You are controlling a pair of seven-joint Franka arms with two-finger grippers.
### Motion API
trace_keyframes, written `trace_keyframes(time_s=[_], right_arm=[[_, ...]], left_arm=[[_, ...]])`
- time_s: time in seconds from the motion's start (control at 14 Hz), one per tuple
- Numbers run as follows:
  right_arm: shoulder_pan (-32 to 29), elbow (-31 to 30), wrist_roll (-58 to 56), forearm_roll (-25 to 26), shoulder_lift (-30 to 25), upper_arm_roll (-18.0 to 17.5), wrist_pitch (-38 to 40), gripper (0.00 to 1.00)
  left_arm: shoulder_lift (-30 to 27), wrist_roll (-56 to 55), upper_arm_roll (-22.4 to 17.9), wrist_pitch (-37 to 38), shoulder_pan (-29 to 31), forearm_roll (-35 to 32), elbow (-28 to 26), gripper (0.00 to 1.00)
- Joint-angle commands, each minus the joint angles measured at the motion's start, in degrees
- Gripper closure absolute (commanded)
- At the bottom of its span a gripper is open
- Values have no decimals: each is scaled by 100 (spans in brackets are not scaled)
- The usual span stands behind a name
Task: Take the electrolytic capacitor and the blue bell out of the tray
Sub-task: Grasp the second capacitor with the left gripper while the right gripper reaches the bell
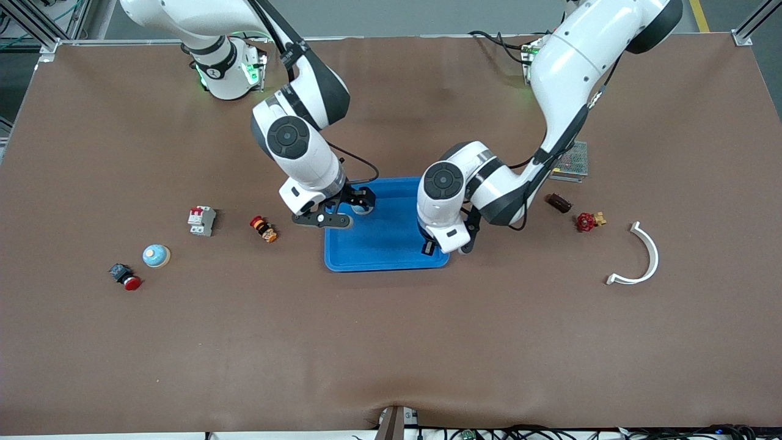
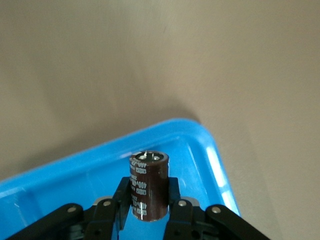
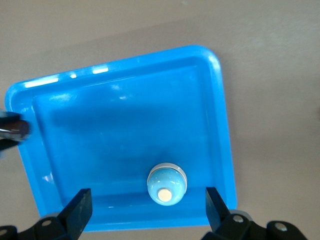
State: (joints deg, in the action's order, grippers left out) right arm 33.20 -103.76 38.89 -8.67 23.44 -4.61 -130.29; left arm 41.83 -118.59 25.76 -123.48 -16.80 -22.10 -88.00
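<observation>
Left gripper [image 2: 149, 210] clamps capacitor [image 2: 149, 185] over blue tray [image 1: 391, 244]; right gripper [image 3: 147, 210], spread wide, over bell [image 3: 166, 183] in tray.

Brown table [image 1: 391, 342] carries blue tray [image 1: 391, 253], scattered parts.

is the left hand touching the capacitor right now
Touching. The left wrist view shows the left hand with its fingers pressed against both sides of the capacitor, over the blue tray.

arms: glossy white shells, dark grey joint bands, round black joint caps | cables: black, looped along the forearms | bases: green status lights | left tool [image 1: 429, 247]: black, silver screws | right tool [image 1: 357, 201]: black, silver screws
</observation>
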Motion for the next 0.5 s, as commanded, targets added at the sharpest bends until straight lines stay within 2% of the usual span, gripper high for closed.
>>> trace_keyframes(time_s=[0.0, 0.43], right_arm=[[230, -224, 74, 40, 46, 92, -312, 0], [442, -233, 654, 1112, 345, 84, -330, 0]], left_arm=[[-472, 835, 17, 603, 176, 22, -68, 100], [-886, 2593, 17, 1431, 1028, 110, -295, 100]])
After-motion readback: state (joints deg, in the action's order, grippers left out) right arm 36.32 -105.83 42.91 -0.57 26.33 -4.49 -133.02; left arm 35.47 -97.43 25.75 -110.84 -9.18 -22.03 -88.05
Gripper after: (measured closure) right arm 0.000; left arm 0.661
